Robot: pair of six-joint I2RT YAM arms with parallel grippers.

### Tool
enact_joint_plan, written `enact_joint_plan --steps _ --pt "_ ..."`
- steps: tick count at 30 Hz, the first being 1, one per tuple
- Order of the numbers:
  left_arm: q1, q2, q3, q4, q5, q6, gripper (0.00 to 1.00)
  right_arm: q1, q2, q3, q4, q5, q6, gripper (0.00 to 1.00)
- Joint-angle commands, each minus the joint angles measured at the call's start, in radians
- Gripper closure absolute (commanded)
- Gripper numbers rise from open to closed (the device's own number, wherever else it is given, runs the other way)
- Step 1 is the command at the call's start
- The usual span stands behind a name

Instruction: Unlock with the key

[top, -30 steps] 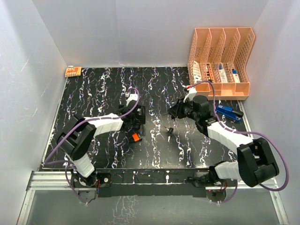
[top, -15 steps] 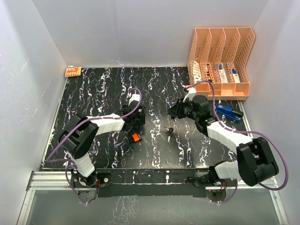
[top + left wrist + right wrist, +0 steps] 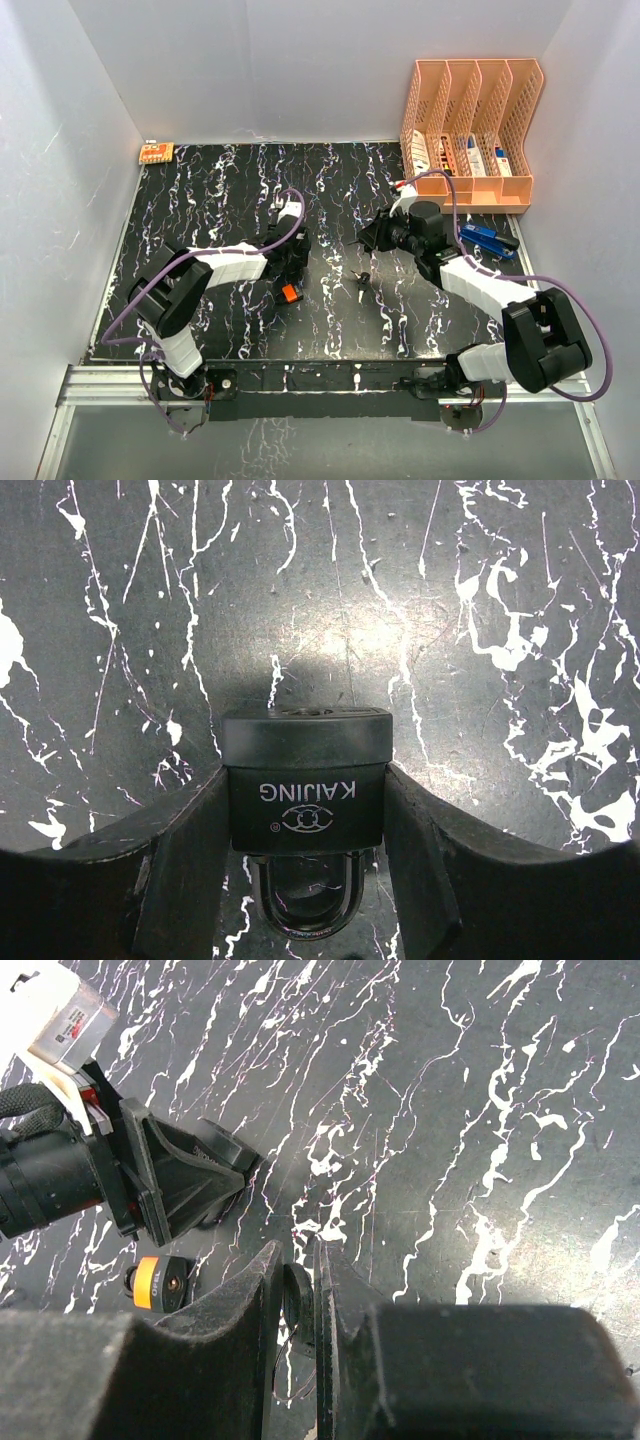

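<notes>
A lab test booth: plain white walls box in a black marbled table, a file rack on its far right corner.

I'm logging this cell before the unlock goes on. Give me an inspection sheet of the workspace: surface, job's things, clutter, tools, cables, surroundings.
Surface: black marbled tabletop, no spills seen.
Job's things: padlock marked KAIJING, clamped in the left tool; dark flat piece, probably the key's head, in the right tool.
Clutter: orange-capped item and small metal item loose on the tabletop; blue item by the organiser.
Tools: left tool shut on the padlock; right tool shut on the dark flat piece.
Cables: purple cable looped along each arm, clear of the padlock.
Surroundings: peach organiser rear right, orange block rear left, white walls.
</notes>
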Motion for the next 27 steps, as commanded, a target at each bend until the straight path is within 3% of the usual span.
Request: enact_joint_plan --steps 1,4,11,16,22,27 --pt "-0.003 0.000 0.017 0.014 0.038 0.053 1.00 0.012 0.001 0.060 0.003 0.009 -0.019 1.00" --pt "-0.003 -0.065 -0.015 0.104 0.067 0.116 1.00 0.022 -0.008 0.064 -0.011 0.017 -0.026 1.00" --pt "-0.004 -0.272 -0.178 0.487 0.236 0.292 1.00 0.030 -0.048 0.066 -0.045 0.056 -0.033 1.00" --pt "-0.003 -0.290 -0.233 0.616 0.394 0.414 1.00 0.030 -0.081 0.064 -0.049 0.060 -0.020 1.00" --pt "-0.003 -0.290 -0.394 0.957 0.511 0.504 1.00 0.040 -0.129 0.045 -0.030 0.078 0.030 1.00" --pt "-0.003 -0.277 -0.446 1.107 0.577 0.566 1.00 0.049 -0.145 0.045 -0.031 0.087 0.072 1.00"
